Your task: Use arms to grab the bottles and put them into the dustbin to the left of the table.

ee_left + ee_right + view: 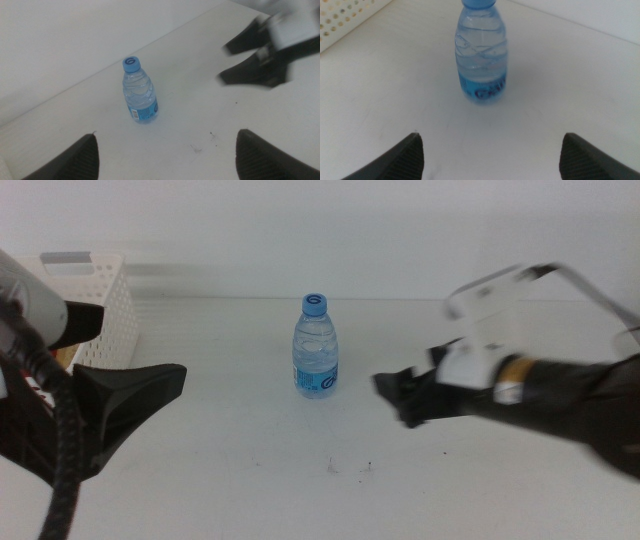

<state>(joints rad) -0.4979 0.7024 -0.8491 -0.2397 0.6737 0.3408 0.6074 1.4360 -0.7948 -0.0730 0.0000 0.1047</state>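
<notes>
Approach step: right gripper (392, 392), jaws spread, faces upright water bottle (315, 347) w/ gap between; must advance & straddle it. Left gripper (135, 395) waits, jaws apart, near dustbin (110, 295).

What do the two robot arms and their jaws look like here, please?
The left gripper is a black wedge-shaped piece on a white housing, with a black braided cable alongside. The right gripper has dark wedge jaws, a white wrist block, an orange-marked band and a black arm.
</notes>
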